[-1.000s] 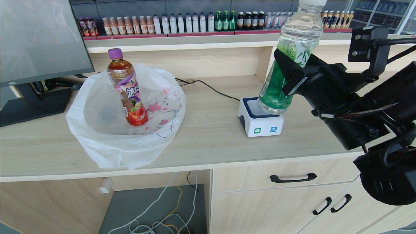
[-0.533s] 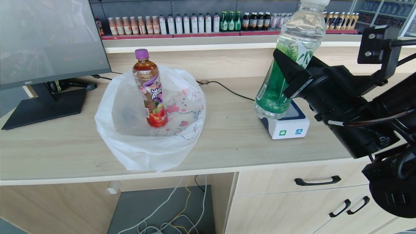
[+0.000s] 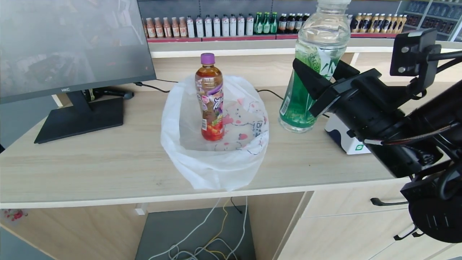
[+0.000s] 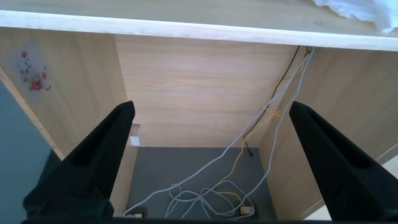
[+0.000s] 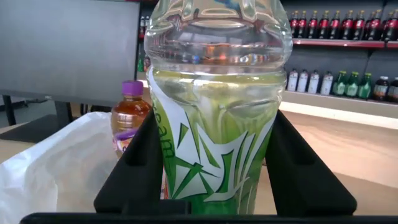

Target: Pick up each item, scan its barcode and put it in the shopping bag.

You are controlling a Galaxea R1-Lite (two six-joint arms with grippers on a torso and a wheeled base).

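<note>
My right gripper [image 3: 314, 91] is shut on a clear bottle with a green label [image 3: 307, 79], held upright just above the counter between the shopping bag and the scanner. The white scanner box [image 3: 343, 140] is partly hidden behind the gripper. A purple-capped tea bottle [image 3: 210, 103] stands inside the open white shopping bag [image 3: 216, 162]. The right wrist view has the green bottle [image 5: 217, 112] clamped between the black fingers [image 5: 134, 168], with the tea bottle [image 5: 129, 118] and bag [image 5: 56, 168] behind. My left gripper [image 4: 211, 162] hangs open below the counter edge, holding nothing.
A monitor [image 3: 68, 47] on a black stand is at the counter's back left. Shelves of bottles [image 3: 231, 25] run behind the counter [image 3: 90, 155]. Loose cables [image 3: 202, 245] hang under it, and drawers [image 3: 346, 216] are at the lower right.
The head camera has turned, shifting the whole picture right. My right gripper has carried the green bottle off the scanner and leftward, nearer the bag.
</note>
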